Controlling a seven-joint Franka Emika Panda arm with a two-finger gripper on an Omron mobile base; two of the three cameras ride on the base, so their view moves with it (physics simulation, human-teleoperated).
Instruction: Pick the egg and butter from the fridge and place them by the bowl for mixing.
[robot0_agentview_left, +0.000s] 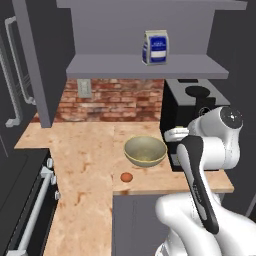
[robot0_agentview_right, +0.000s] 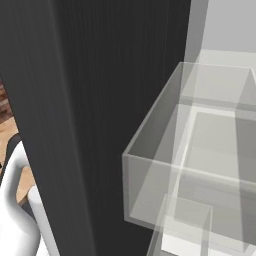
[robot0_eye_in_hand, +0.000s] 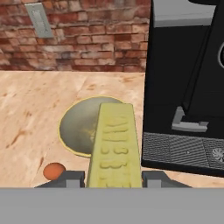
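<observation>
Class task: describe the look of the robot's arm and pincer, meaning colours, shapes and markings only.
The arm has glossy white, rounded shells with a long dark strip along one link and a round grey cap on its top joint. The pincer shows two small dark grey, blocky finger tips. No cables are visible.

the left base view looks forward and down from behind the arm, fairly far back, over the counter (robot0_agentview_left: 85, 150), with the bowl (robot0_agentview_left: 145, 151) near centre, the egg (robot0_agentview_left: 127, 177) at 6 o'clock of it, the brick wall (robot0_agentview_left: 115, 100) toward 12 o'clock and a black machine (robot0_agentview_left: 187, 107) at 2 o'clock. the right base view sits very close against the fridge (robot0_agentview_right: 100, 100), facing its clear drawers (robot0_agentview_right: 200, 150) at 3 o'clock. the hand view hovers low and near, facing the brick wall (robot0_eye_in_hand: 78, 35), the butter (robot0_eye_in_hand: 115, 146) rising at 6 o'clock; it shares the bowl (robot0_eye_in_hand: 78, 127), the egg (robot0_eye_in_hand: 54, 171) and the machine (robot0_eye_in_hand: 188, 87) with the left base view.
</observation>
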